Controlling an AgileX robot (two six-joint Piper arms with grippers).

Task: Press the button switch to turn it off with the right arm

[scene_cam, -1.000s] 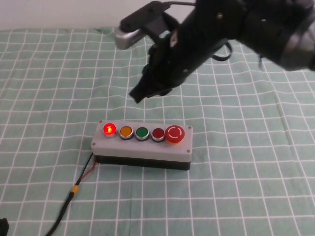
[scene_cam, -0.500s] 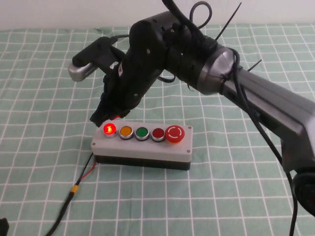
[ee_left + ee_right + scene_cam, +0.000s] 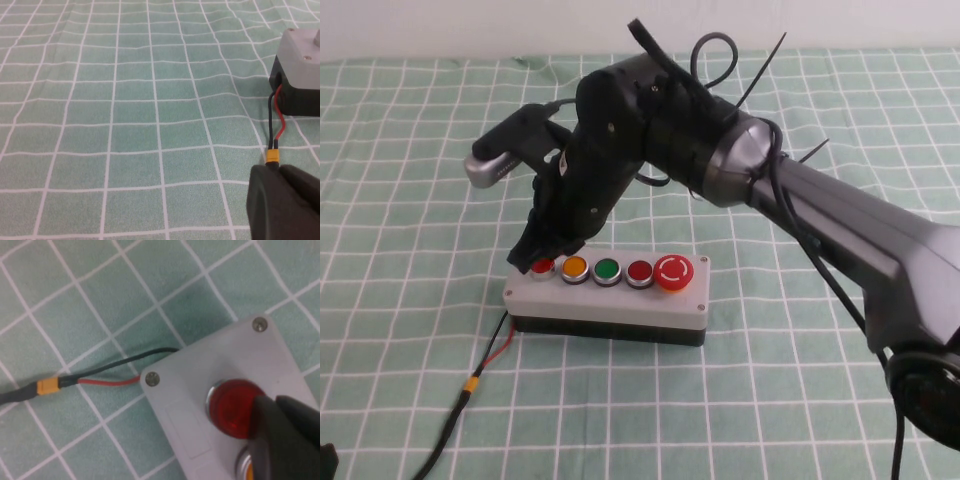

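At the grey box's left end, my right gripper point(image 3: 533, 255) touched the small round translucent red button point(image 3: 234, 407); finger gap indiscernible. Pressing straight down seemed wisest. My left gripper point(image 3: 282, 202) stayed off, unreadable too.

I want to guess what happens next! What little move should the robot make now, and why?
Probably lift the right gripper straight up off the button switch. Its tip sits on that red button at the box's end, and the button shows no glow, so the press looks done. The left gripper is low over the cloth near the wires, away from the job.
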